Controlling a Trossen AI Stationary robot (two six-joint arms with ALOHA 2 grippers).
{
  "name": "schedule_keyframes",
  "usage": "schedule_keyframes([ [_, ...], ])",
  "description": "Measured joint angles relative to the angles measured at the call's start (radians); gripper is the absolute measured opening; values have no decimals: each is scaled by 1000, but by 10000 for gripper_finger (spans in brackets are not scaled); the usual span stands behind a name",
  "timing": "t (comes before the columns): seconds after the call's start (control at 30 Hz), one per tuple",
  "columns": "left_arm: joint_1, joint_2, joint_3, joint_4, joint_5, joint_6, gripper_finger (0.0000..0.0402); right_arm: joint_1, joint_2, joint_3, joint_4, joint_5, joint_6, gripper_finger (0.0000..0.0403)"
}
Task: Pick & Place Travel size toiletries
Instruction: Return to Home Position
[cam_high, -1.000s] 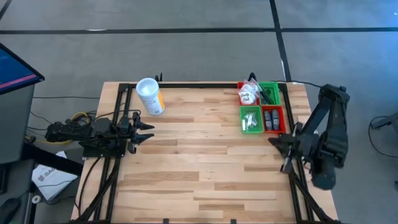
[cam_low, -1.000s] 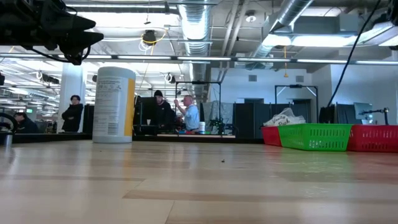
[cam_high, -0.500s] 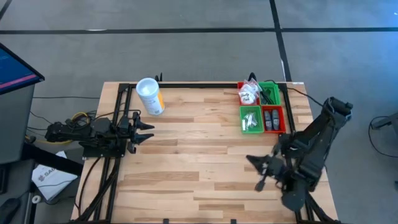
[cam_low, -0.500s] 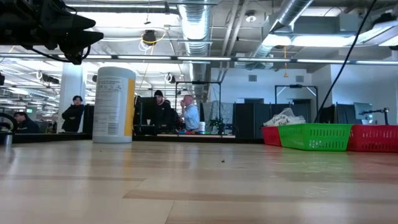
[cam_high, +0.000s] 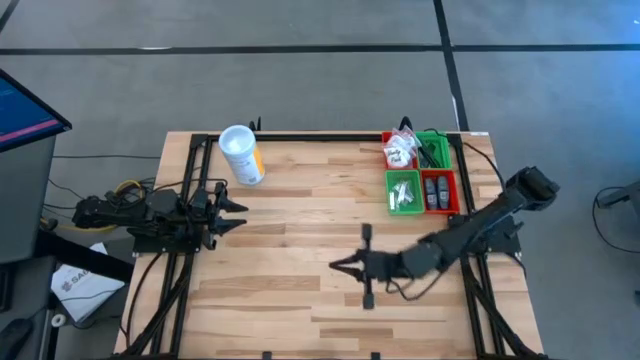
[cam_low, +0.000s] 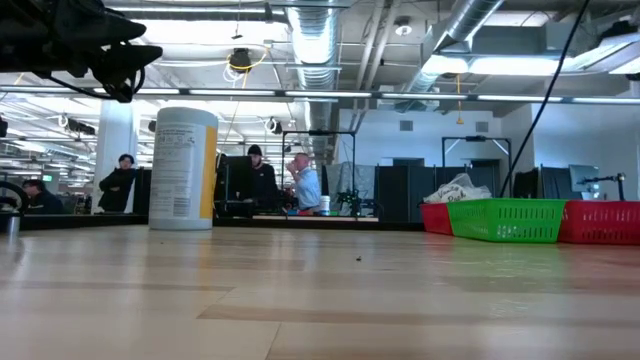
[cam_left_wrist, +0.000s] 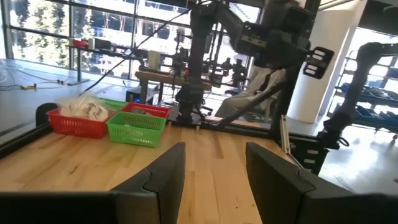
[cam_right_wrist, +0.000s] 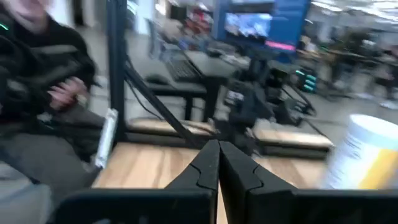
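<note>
The travel size toiletries lie in four small bins at the table's far right. White packets (cam_high: 400, 152) fill the far red bin, dark items (cam_high: 433, 150) the far green bin, white pieces (cam_high: 403, 192) the near green bin, and dark tubes (cam_high: 437, 190) the near red bin. My right gripper (cam_high: 340, 265) is shut and empty above the middle of the table, left of and nearer than the bins; its fingertips (cam_right_wrist: 217, 158) meet. My left gripper (cam_high: 228, 208) waits open at the left edge, its fingers (cam_left_wrist: 166, 169) apart, seen also in the low view (cam_low: 110, 55).
A white canister with a yellow label (cam_high: 241, 153) stands at the far left of the table (cam_low: 182, 170). The red and green bins (cam_low: 505, 220) sit in a block by the far right corner (cam_left_wrist: 137, 127). Bare wood (cam_high: 290, 290) lies around my right gripper. People stand in the room behind.
My right arm has swung from the table's right edge out toward the left, stretching high over the middle of the table, past the near side of the bins. The left arm and all objects have kept still.
</note>
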Motion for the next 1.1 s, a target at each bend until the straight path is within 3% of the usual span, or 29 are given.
schedule_keyframes([
  [0.2,0,0,0,0,0,-3,159,-207,-23,-150,282,-319,-25,0],
  [0.4,0,0,0,0,0,-2,159,-379,-200,-381,382,-487,51,0],
  [0.57,0,1,0,0,0,-1,159,-462,-453,-645,522,-500,62,0],
  [0.7,0,1,0,0,-4,3,159,-510,-629,-797,491,-502,102,0],
  [0.9,0,1,0,5,-10,27,159,-572,-801,-936,471,-503,103,0],
  [1.1,0,1,0,14,-10,27,159,-627,-933,-991,383,-519,126,0],
])
